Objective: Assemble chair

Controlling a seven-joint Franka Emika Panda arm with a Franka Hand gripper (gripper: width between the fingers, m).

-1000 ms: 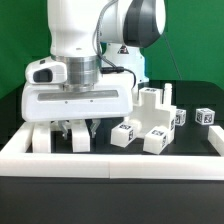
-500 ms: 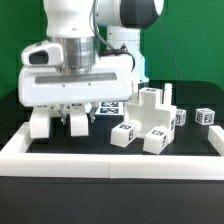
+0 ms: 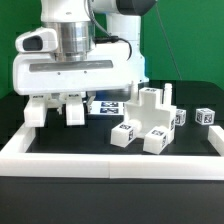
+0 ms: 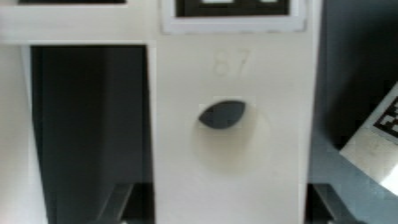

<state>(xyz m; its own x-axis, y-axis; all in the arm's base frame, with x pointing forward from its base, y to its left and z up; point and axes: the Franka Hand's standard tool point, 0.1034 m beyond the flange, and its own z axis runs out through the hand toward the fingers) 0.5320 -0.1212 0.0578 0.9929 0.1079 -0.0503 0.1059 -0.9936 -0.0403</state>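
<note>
Green backdrop behind, and in front of it a black counter (image 3: 190, 140) ringed by a low white border wall (image 3: 110, 162). Since a second ago the tool (image 3: 75, 100) has risen and shifted toward the exterior view's left, lifting its load off the counter. The two white posts that hung low near the wall now hang clearly higher.

The tool is partly closed, clamped on one post of a white chair frame piece (image 3: 37, 112). In the wrist view that post, with a dark hole in it, fills the space between the dark fingers (image 4: 137, 207). A gap and a second post run alongside it.

The loose chair parts (image 3: 145, 122) lie on the counter, lower than the tool and off to its side toward the exterior view's right, apart from it. Two small tagged blocks (image 3: 205, 116) sit farther out the same way.
</note>
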